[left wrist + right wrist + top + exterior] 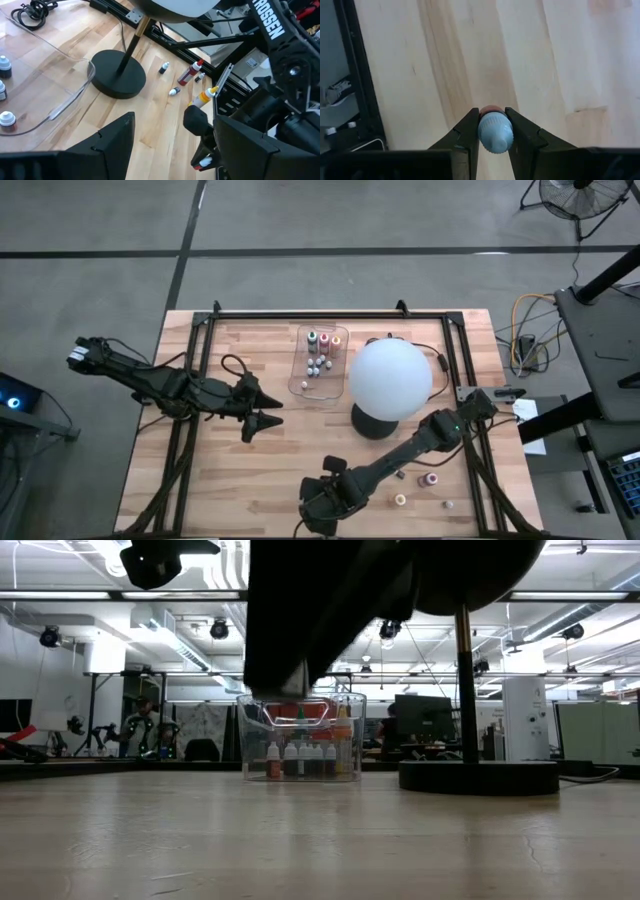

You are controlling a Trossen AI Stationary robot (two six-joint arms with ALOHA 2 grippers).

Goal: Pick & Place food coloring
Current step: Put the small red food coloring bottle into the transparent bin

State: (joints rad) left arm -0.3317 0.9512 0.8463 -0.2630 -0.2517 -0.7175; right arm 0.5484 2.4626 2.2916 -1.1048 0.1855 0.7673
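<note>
A large white globe lamp [390, 377] on a round black base [372, 423] stands right of centre on the pale wooden slatted table [240, 480]. Just beside it on the left sits a clear plastic tray [303, 385]. A black cable [232, 366] coils on the table to the tray's right.

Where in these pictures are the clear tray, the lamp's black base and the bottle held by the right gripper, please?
Clear tray [300, 383]: high view, its bare near-right corner.
Lamp's black base [120, 75]: left wrist view, top of the disc.
Bottle in the right gripper [495, 131]: right wrist view, its light blue cap.
</note>
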